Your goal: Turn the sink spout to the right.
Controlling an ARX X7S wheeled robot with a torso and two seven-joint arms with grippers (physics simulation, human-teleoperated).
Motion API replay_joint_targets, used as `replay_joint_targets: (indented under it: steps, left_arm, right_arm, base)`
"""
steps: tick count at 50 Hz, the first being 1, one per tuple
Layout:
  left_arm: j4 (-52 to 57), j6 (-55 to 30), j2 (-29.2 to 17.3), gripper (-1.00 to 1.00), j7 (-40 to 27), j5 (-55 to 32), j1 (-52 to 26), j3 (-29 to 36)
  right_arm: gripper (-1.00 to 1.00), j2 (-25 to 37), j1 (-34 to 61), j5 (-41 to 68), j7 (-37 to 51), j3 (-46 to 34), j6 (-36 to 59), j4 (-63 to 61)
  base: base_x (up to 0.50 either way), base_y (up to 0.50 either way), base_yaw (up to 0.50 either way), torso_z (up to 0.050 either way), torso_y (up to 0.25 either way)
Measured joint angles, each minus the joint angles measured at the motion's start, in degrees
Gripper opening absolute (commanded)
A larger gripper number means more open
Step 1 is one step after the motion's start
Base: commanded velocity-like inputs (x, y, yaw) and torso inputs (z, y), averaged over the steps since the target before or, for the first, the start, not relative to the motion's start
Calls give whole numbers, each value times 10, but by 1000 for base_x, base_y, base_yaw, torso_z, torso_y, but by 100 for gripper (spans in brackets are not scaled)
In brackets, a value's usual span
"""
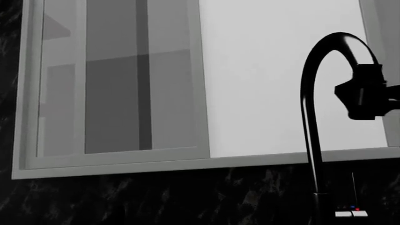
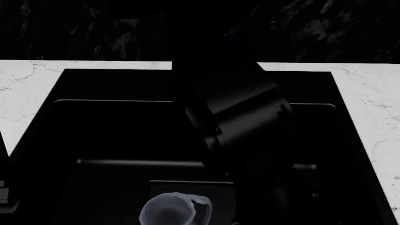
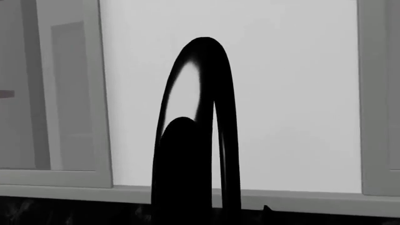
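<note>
Sink spout point(image 1: 310, 117) arch meets right hand point(image 1: 364, 93) (grip unclear); head view hides both.

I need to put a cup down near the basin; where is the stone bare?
The white marbled stone counter is bare left and right of the large black rectangular sink. Mid-basin is crowded: black robot arm, pale grey pitcher at the near edge.

Black arched sink spout point(image 1: 310, 122) stands upright behind the black sink point(image 2: 112, 140).
</note>
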Motion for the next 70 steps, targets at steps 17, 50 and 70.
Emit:
replay_joint_targets:
  steps: [17, 50, 70]
  left_arm:
    - [-1, 3, -2, 100, -1, 0, 0, 3]
    - [-6, 3, -7, 100, -4, -4, -2, 8]
    - [-10, 3, -10, 100, -7, -2, -4, 13]
  right_arm:
    - [100, 4, 23, 14, -6, -17, -25, 47]
    - [100, 41, 43, 37, 12, -31, -28, 62]
    - [100, 80, 46, 48, 34, -27, 0, 24]
  base:
    - [0, 0, 0, 0, 0]
    - [0, 0, 0, 0, 0]
    - [0, 0, 0, 0, 0]
